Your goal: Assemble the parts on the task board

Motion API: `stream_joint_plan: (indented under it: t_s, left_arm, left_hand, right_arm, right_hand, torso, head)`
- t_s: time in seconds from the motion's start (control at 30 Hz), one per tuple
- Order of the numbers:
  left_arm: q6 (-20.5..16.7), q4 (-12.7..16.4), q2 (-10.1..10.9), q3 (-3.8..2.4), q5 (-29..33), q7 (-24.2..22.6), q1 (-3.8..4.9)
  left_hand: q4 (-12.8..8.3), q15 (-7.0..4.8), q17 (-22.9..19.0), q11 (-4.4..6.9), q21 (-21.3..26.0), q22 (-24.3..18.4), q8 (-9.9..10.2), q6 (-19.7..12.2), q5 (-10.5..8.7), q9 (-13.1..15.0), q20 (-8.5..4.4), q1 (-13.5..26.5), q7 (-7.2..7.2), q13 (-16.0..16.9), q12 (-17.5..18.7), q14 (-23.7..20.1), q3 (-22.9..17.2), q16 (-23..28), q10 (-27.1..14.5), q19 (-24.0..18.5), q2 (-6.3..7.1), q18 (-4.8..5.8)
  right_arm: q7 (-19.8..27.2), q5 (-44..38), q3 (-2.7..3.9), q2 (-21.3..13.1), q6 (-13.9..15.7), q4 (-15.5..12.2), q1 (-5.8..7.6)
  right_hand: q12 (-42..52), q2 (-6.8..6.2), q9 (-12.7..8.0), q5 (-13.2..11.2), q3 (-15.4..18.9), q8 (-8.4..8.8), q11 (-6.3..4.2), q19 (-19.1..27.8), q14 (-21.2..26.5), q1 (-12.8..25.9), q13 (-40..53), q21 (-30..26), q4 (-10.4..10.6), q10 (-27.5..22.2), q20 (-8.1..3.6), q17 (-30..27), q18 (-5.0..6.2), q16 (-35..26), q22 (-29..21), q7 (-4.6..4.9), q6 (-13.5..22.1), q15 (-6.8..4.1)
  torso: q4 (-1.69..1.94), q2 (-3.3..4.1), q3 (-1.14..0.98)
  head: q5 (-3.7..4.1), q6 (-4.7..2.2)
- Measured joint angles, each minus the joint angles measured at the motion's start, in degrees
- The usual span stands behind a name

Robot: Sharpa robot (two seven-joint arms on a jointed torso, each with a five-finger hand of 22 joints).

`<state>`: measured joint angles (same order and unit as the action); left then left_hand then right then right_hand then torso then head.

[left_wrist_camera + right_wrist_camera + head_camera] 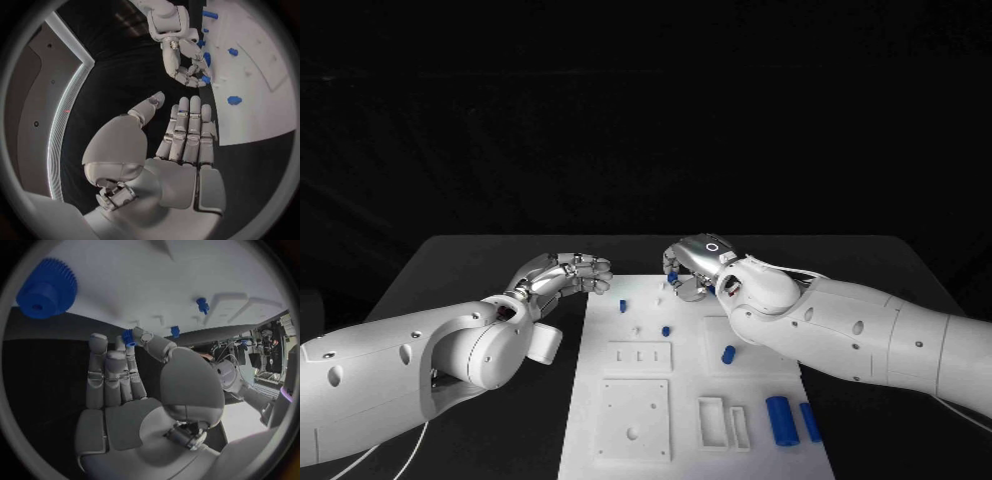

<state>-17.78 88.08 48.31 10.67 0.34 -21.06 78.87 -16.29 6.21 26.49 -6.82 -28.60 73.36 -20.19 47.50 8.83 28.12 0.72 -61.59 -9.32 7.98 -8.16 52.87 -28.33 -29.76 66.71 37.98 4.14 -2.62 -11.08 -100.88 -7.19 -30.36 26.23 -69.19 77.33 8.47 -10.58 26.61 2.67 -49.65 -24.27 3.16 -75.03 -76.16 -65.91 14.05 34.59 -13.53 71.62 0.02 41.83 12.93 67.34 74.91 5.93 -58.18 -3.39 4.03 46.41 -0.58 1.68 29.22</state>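
The white task board [689,400] lies in the middle of the black table. My right hand [697,265] hovers over its far edge and pinches a small blue part [129,336] between thumb and a fingertip. A blue gear [47,289] lies on the board under that hand's wrist. My left hand [567,272] hangs just off the board's far left corner, fingers slightly bent, thumb apart, holding nothing [184,135]. Small blue pegs stand on the board [623,305], [666,329], [728,353]. Two blue cylinders [780,418], [809,422] lie near the front right.
The board carries raised square blocks [639,356], [635,418] and a slotted frame [721,422]. Black table surface [473,270] runs along both sides of the board. My right forearm [877,335] crosses the board's right far corner.
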Motion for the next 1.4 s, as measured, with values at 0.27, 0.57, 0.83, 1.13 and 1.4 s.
stream_joint_plan:
  t_s: [0.27,0.57,0.83,1.13,1.4]
  left_arm:
    - [0.00,0.16,0.06,-0.01,0.07,0.00,0.00]
    - [0.00,0.19,0.25,-0.01,0.12,0.00,0.00]
    - [0.00,0.27,0.23,-0.01,0.13,0.00,0.00]
    - [0.00,0.30,0.29,-0.01,0.14,0.00,0.00]
    - [-0.01,0.28,0.31,-0.02,0.15,0.00,0.00]
  left_hand:
    - [0.00,0.00,0.00,0.00,0.00,0.00,0.00,0.00,0.00,0.05,0.00,0.00,0.00,0.00,0.00,0.00,0.00,0.00,0.00,0.00,0.00,0.00]
    - [0.00,0.00,0.00,0.00,0.00,0.00,0.00,0.00,0.00,0.05,0.00,0.00,0.00,0.00,0.23,0.00,0.00,0.00,0.00,0.00,0.00,0.00]
    - [0.00,0.00,0.00,0.00,0.00,0.00,0.00,0.00,0.00,0.05,0.00,0.00,0.00,0.00,0.23,0.00,0.00,0.00,0.00,0.00,0.00,0.00]
    - [0.00,0.00,0.00,0.00,0.00,0.00,0.00,0.00,0.00,0.05,0.00,0.00,0.00,0.00,0.23,0.00,0.00,0.00,0.00,0.00,0.00,0.00]
    - [0.00,0.00,0.00,0.00,0.00,0.00,0.00,0.00,0.00,0.04,0.00,0.00,0.00,0.00,0.23,0.00,0.00,0.00,0.00,0.00,0.00,0.00]
  right_arm:
    - [-0.06,-0.01,0.00,0.66,-0.01,0.02,0.00]
    - [0.05,0.07,0.00,1.07,-0.01,0.42,-0.02]
    - [0.17,0.16,0.01,1.69,-0.07,0.71,-0.09]
    - [0.37,0.23,0.08,1.81,-0.08,0.78,-0.10]
    - [0.57,0.33,0.15,1.98,-0.23,0.99,-0.13]
  right_hand:
    - [0.21,0.01,0.02,0.00,0.00,0.05,0.00,0.00,0.00,-0.01,0.16,0.00,0.00,0.00,0.01,0.00,0.00,0.00,0.00,0.01,0.02,0.00]
    - [0.20,-0.05,0.47,0.00,0.01,0.18,0.00,-0.07,-0.01,-0.11,0.15,0.00,-0.01,0.00,0.09,-0.05,-0.01,0.00,0.00,-0.07,-0.05,-0.01]
    - [0.19,-0.21,0.50,-0.01,-0.16,0.35,0.00,-0.06,-0.01,-0.40,0.13,0.00,0.16,0.00,0.10,-0.04,0.00,0.00,0.00,-0.12,-0.11,-0.01]
    - [0.16,-0.21,0.56,-0.01,-0.17,0.42,-0.01,0.02,-0.01,-0.40,0.14,0.00,0.18,0.00,0.18,-0.10,0.00,0.00,0.00,-0.11,-0.09,-0.01]
    - [0.05,-0.21,0.80,-0.01,-0.17,0.45,0.00,0.03,-0.01,-0.40,0.30,0.00,0.17,0.00,0.19,-0.11,0.00,0.00,0.00,-0.11,-0.03,-0.01]
  torso:
    - [0.22,0.26,0.19]
    - [0.23,0.41,0.25]
    - [0.29,0.47,0.24]
    - [0.24,0.55,0.22]
    - [0.22,0.59,0.22]
  head:
    - [0.06,-0.11]
    - [-0.18,-0.05]
    - [-0.12,-0.01]
    - [-0.25,0.19]
    - [-0.30,0.32]
